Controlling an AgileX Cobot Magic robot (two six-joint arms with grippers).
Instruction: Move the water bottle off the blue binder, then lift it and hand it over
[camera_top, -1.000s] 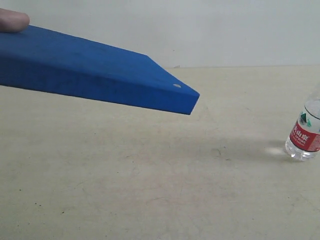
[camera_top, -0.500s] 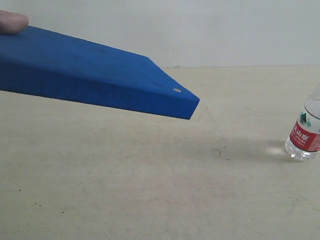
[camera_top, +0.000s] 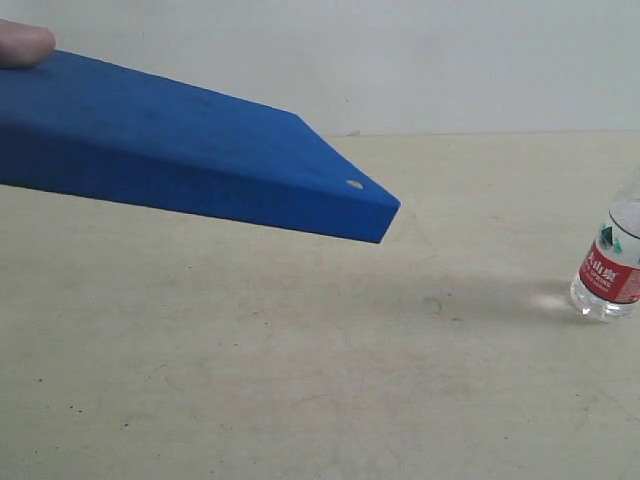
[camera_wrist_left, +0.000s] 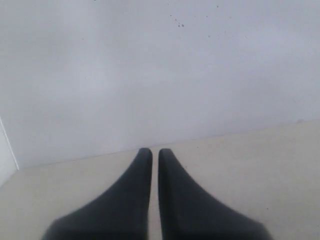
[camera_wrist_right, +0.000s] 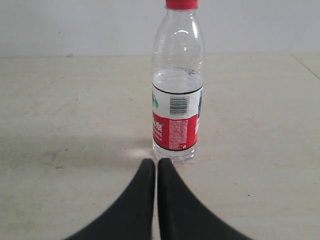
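- Jaws of the left gripper (camera_wrist_left: 155, 152) and the right gripper (camera_wrist_right: 156, 162) are pressed together, both empty.
- Upright on the table (camera_top: 300, 400), the water bottle (camera_wrist_right: 177, 95) stands just ahead of the right gripper's tips, so that arm is nearer.
- Tilted in the air, the blue binder (camera_top: 200, 150) hangs well apart from it.

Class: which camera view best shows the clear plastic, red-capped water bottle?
The right wrist view: the clear plastic water bottle stands upright, cap to base, label showing. The exterior view cuts it at the frame edge; the left wrist view misses it.
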